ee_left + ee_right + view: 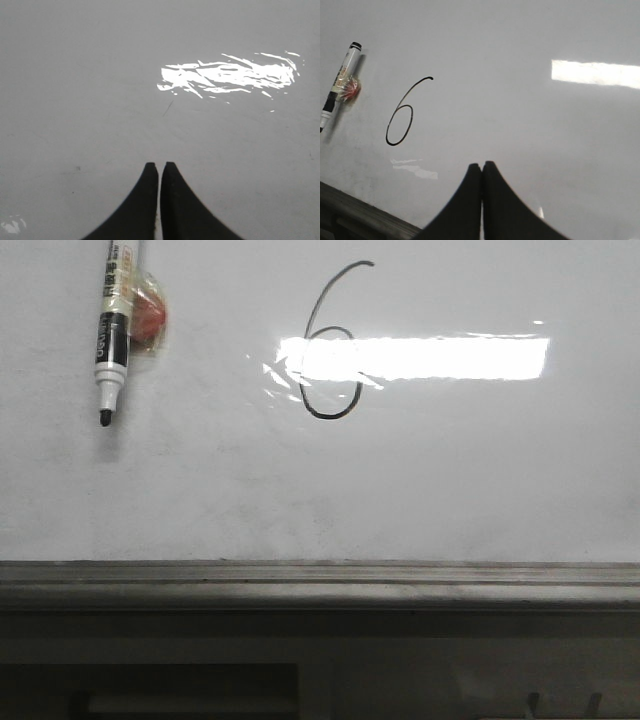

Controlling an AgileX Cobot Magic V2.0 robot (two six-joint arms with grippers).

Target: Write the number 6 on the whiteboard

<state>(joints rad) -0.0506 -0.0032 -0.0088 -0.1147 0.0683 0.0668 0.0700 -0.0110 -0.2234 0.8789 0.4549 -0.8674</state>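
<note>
A thin black hand-drawn number 6 stands on the glossy white whiteboard, its loop crossed by a bright light reflection. It also shows in the right wrist view. A black-and-white marker lies on the board at the far left, cap off, with a red piece taped to it; it shows in the right wrist view too. My right gripper is shut and empty over bare board, to the right of the 6. My left gripper is shut and empty over bare board. Neither gripper shows in the front view.
The board's grey metal rail runs along the near edge, also seen in the right wrist view. A bright rectangular light reflection lies on the board. Below the rail is dark structure.
</note>
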